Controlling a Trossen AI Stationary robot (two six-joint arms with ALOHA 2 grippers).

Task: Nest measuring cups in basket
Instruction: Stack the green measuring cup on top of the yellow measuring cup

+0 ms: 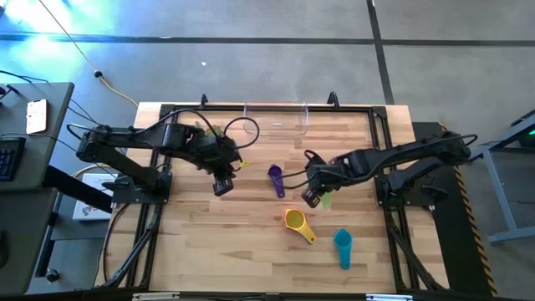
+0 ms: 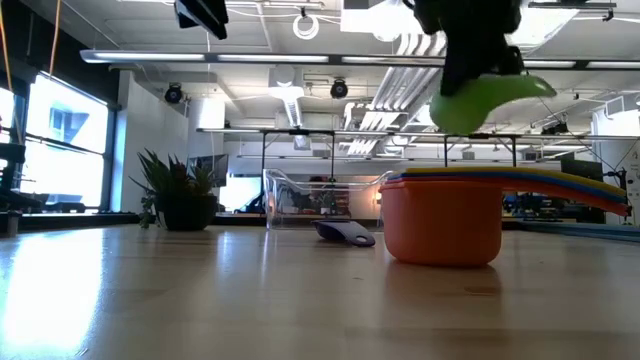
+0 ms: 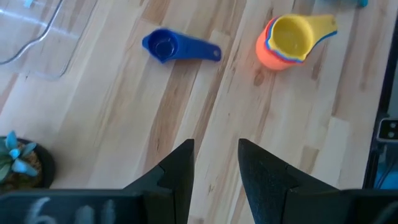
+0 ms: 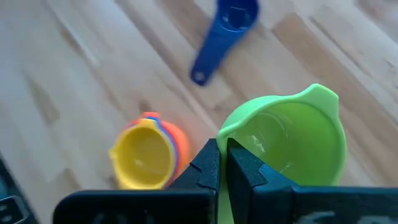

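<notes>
Your right gripper [image 4: 222, 163] has its two dark fingers pressed together on the rim of the light green plastic measuring cup [image 4: 292, 140], and the cup hangs in the air. It is above and just beside the stack of nested cups [image 1: 296, 223], which has an orange cup at the bottom and a yellow cup on top. I take this stack as the landmark for all places.

The step in hand, as I judge it, is to carry the green cup to its place. Before you lower it, compare its bowl with the yellow bowl: in the right wrist view the green one looks wider, so it may not sit inside. Keep the mouth upward and the pinch firm, because the hold is only on a thin edge and the cup can swing.

The green cup is mouth up, with its pouring lip turned away from the fingers. How its handle lies I cannot tell.

The dark blue-purple cup [image 1: 276, 177] lies on the wood between the stack and the clear plastic basket [image 1: 277, 119], with its long axis from the basket side toward the stack side. The teal cup [image 1: 343, 245] lies near the stack on the side away from the basket.

Your left gripper [image 1: 222, 186] waits farther from the stack, fingers spread and empty, near the small potted plant [image 3: 18, 163].
</notes>
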